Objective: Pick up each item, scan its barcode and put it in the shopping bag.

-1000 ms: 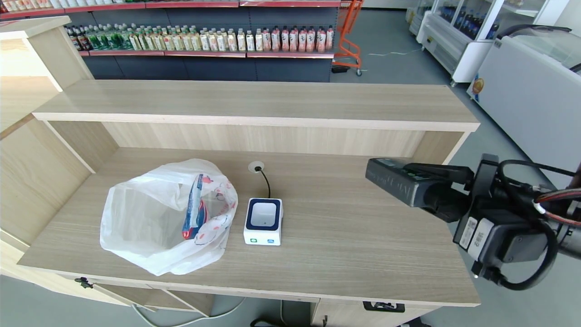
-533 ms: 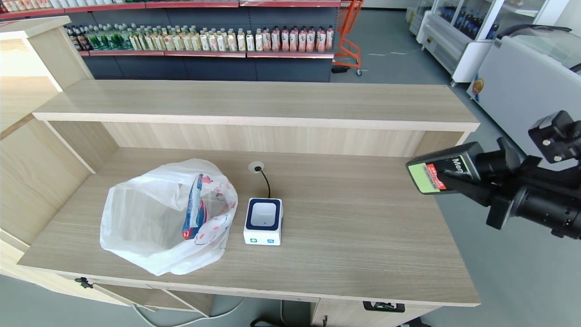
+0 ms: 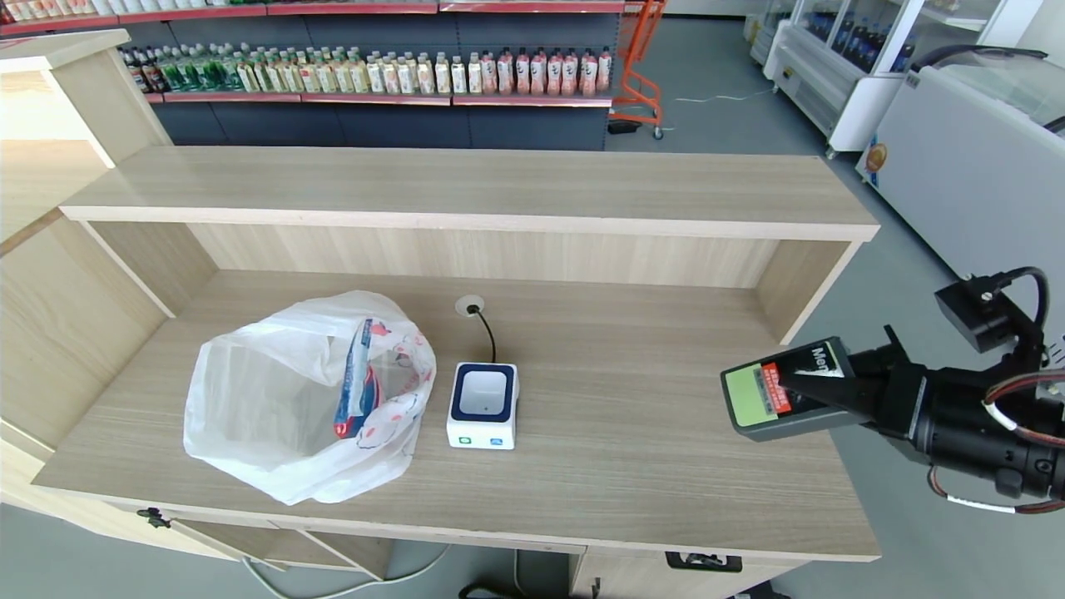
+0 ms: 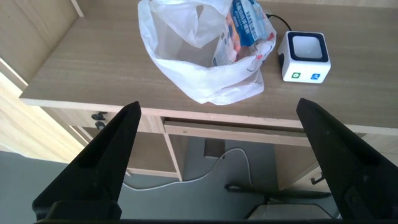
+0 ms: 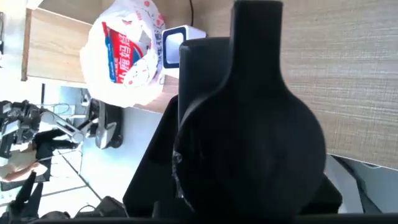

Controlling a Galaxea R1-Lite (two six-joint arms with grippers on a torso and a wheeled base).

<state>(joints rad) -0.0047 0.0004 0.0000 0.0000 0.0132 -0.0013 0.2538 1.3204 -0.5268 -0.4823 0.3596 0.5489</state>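
Grips a dark box point(image 3: 753, 398) in the right gripper point(image 3: 811, 389), fingers clenched on its sides. Holds it over the right end of the counter point(image 3: 632, 433), well apart from the scanner point(image 3: 482, 405), green end face with a red label turned to the robot's left.

On the counter's left half: white shopping bag point(image 3: 274, 408), slumped, mouth open upward, a blue and red patch on the side nearest the scanner. That patch is a packet inside. Just beside the bag, on its right: the scanner, white with a dark blue top, window facing up. Behind it, a black cable point(image 3: 487, 333) running to a round hole point(image 3: 469, 305) in the wood.

From the right wrist: the box as a dark bulk close up, the bag point(image 5: 124, 53) and scanner point(image 5: 173, 45) side by side far beyond it.

Out in front of the counter's front edge, on the bag's side: left gripper point(image 4: 219, 107), fingers point(image 4: 102, 165) released and spread wide, nothing between them. Beyond them, the bag point(image 4: 199, 62) and scanner point(image 4: 305, 56) on the wood.
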